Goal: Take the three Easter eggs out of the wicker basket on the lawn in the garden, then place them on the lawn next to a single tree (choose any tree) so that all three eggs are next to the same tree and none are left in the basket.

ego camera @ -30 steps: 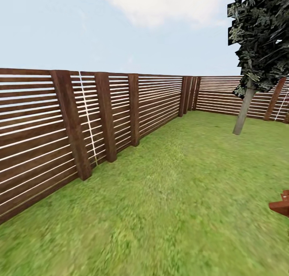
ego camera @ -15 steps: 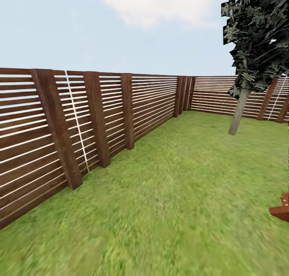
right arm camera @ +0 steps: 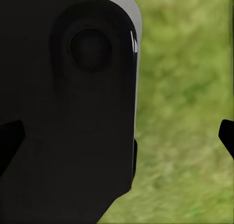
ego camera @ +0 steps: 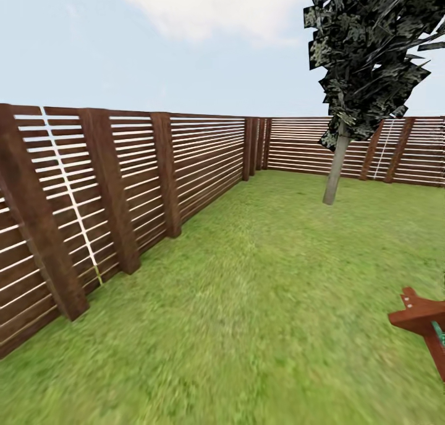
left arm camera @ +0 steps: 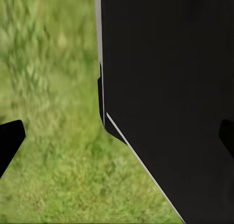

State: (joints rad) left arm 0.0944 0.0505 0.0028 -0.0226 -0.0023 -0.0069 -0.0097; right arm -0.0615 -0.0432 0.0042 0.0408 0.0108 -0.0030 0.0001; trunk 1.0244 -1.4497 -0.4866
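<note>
The Easter eggs and the wicker basket are out of view. The lawn (ego camera: 266, 301) stretches ahead as patchy green grass. A tree (ego camera: 334, 172) with a bare grey trunk and a dark crown stands on it far ahead to the right, near the back fence. My left gripper (left arm camera: 117, 138) is open, its dark fingertips (left arm camera: 9, 141) wide apart with nothing between them, over grass and beside a black part of my own body. My right gripper (right arm camera: 117, 136) is open too, with its fingertips (right arm camera: 226, 133) spread and empty.
A brown slatted wooden fence (ego camera: 123, 190) runs along the left and turns a corner across the back. A red-brown wooden object (ego camera: 420, 317) juts in at the lower right edge. Open grass lies between me and the tree.
The head view has swung right: fence and tree sit further left in the picture, and more of the red-brown wooden object shows. That is camera motion.
</note>
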